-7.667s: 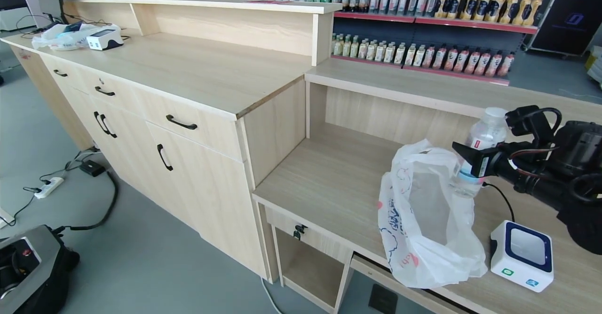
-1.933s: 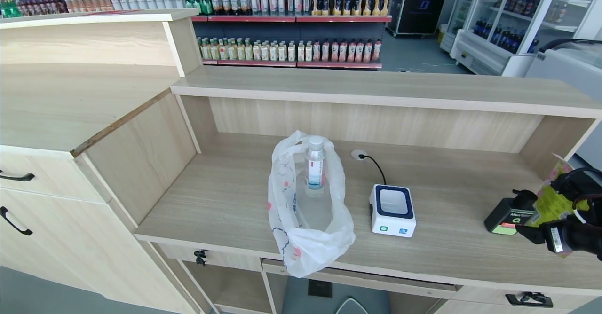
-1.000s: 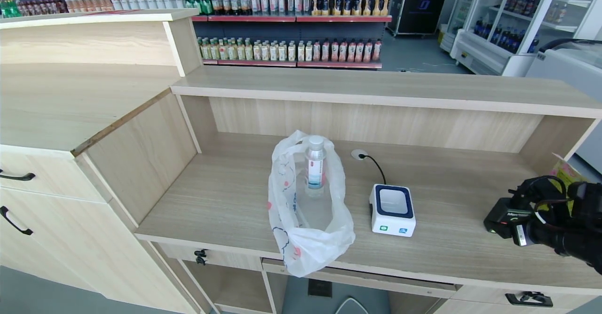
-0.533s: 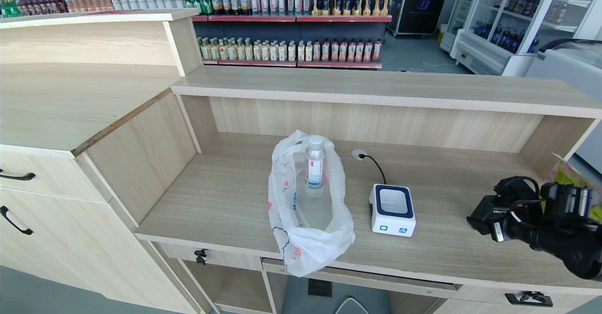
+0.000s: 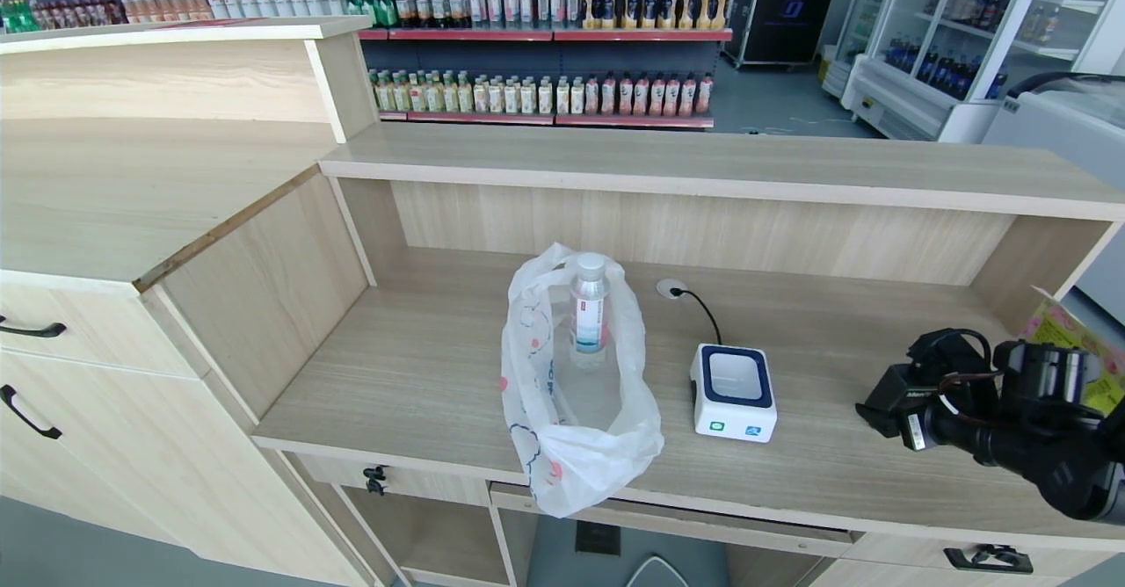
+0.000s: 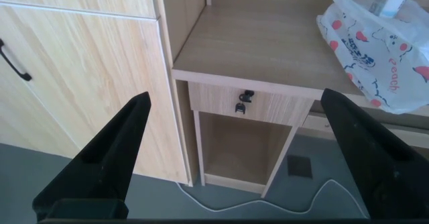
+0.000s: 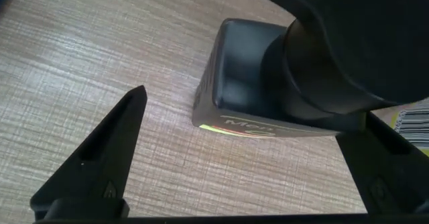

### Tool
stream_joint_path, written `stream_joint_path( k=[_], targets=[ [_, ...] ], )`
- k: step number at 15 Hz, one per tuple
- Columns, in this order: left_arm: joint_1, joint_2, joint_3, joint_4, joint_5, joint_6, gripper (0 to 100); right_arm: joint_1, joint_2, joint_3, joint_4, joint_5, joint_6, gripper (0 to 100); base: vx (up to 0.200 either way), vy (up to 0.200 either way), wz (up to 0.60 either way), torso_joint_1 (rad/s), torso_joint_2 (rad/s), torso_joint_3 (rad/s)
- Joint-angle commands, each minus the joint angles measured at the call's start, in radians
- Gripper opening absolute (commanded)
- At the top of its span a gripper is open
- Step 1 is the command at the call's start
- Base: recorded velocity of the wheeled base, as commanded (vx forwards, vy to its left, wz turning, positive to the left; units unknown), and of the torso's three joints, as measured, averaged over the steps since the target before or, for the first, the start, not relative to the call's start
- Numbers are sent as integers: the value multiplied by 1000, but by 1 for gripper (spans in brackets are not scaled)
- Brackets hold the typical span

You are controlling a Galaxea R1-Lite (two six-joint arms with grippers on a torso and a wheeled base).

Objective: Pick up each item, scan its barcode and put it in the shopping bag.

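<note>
Here, a wooden counter [image 5: 422, 376] fronts drink shelves [image 5: 545, 95], bearing shopping bag [image 5: 527, 367] and scanner [image 5: 734, 394]; left gripper [image 6: 234, 96] and right gripper [image 7: 249, 120] have jaws apart, with a dark box [image 7: 241, 76] between the right's.

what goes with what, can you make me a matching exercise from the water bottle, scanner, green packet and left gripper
Things:
1 water bottle
2 scanner
3 green packet
4 left gripper

Places or states:
A open, holding nothing
B upright inside the shopping bag
C at the far right end of the counter
D on the counter, just right of the bag

Pairs: 1-B; 2-D; 3-C; 4-A
</note>
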State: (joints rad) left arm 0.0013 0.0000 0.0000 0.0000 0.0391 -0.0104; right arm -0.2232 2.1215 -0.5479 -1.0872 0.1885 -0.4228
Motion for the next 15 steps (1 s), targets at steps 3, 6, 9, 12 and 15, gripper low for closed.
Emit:
stream_joint_path(
  k=[3, 6, 9, 12, 15],
  targets=[
    [0, 0, 0, 0, 1, 0, 100, 25, -6, 29, 1, 14, -1, 100, 0, 0, 0, 0, 0, 0],
    [0, 0, 0, 0, 1, 0, 100, 33, -3, 9, -17, 23, -1, 100, 0, 0, 0, 0, 0, 0],
    [0, 0, 0, 0, 1, 0, 100, 35, 3, 8, -43, 25, 4, 100, 0, 0, 0, 0, 0, 0],
    [0, 0, 0, 0, 1, 0, 100, 42, 14, 5, -48, 25, 15, 100, 0, 0, 0, 0, 0, 0],
    [0, 0, 0, 0, 1, 0, 100, 74, 49, -17, -91, 25, 44, 100, 0, 0, 0, 0, 0, 0]
  ],
)
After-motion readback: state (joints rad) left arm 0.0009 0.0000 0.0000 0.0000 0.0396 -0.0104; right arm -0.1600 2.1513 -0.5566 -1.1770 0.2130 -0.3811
